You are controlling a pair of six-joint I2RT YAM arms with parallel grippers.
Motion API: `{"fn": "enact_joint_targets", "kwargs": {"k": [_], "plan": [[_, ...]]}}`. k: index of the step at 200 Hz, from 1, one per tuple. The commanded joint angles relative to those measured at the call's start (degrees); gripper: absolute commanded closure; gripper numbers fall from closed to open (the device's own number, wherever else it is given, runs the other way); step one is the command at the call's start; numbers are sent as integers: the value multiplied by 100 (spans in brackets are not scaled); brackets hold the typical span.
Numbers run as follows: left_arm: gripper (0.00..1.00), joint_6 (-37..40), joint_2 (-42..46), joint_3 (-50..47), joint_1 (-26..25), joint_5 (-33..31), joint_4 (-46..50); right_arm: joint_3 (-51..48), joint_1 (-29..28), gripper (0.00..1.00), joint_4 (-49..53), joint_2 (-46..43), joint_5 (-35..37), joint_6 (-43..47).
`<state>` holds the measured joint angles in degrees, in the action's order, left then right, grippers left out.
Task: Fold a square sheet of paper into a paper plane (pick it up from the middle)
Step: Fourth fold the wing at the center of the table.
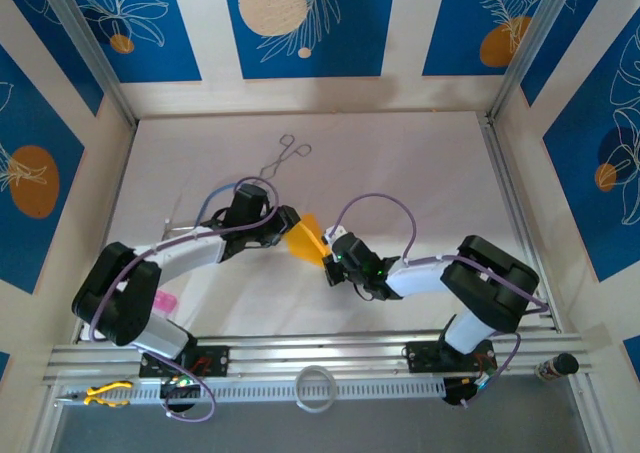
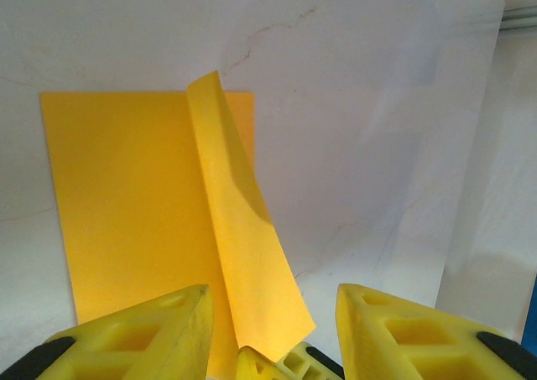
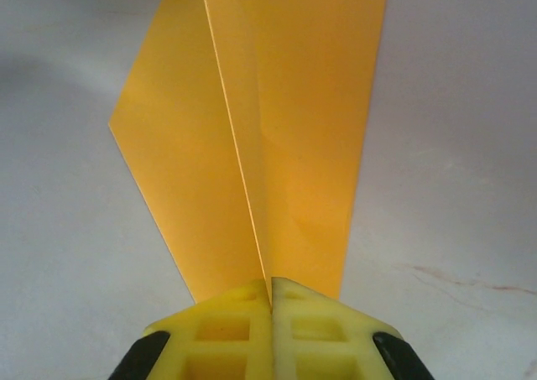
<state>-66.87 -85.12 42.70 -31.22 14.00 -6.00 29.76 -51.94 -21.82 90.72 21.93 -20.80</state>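
Observation:
The orange-yellow square sheet of paper (image 1: 303, 239) lies mid-table between both arms, folded, with one flap (image 2: 243, 229) standing up along a crease. My right gripper (image 3: 270, 294) is shut on the near end of that raised crease, its yellow fingers pressed together on the paper (image 3: 285, 120). My left gripper (image 2: 273, 321) hovers open near the other end, one finger (image 2: 159, 330) above the flat part and the other (image 2: 403, 330) above bare table, neither touching the flap. From above, the left gripper (image 1: 284, 225) and right gripper (image 1: 328, 256) face each other across the sheet.
Metal forceps (image 1: 286, 157) lie at the back of the white table. A small pink slip (image 1: 165, 301) sits by the left arm's base. Yellow pliers (image 1: 105, 395) and a white ring (image 1: 315, 388) rest on the front rail. An aluminium frame post (image 1: 510, 203) bounds the right side.

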Motion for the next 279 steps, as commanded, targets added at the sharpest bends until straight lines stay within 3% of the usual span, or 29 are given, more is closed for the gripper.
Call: {"fn": "enact_joint_targets", "kwargs": {"k": [1, 44, 82, 118, 158, 235, 279], "plan": [[57, 167, 119, 50, 66, -152, 172, 33, 60, 96, -100, 175, -365, -290], [57, 131, 44, 20, 66, -56, 47, 83, 163, 96, -114, 341, -725, -539], [59, 124, -9, -49, 64, 22, -78, 232, 625, 96, 68, 357, -2007, -935], [72, 109, -100, -138, 77, 135, -288, 377, 1037, 96, 157, 472, -3039, -1343], [84, 107, -245, -189, 73, 319, -486, 350, 1238, 96, 72, 600, -3340, -1646], [91, 80, -702, -253, 60, 848, -1190, 367, 1563, 96, -24, 804, -4131, -2099], [92, -10, -1103, -158, 3, 1117, -1688, 457, 1617, 96, 149, 911, -4198, -2165]]}}
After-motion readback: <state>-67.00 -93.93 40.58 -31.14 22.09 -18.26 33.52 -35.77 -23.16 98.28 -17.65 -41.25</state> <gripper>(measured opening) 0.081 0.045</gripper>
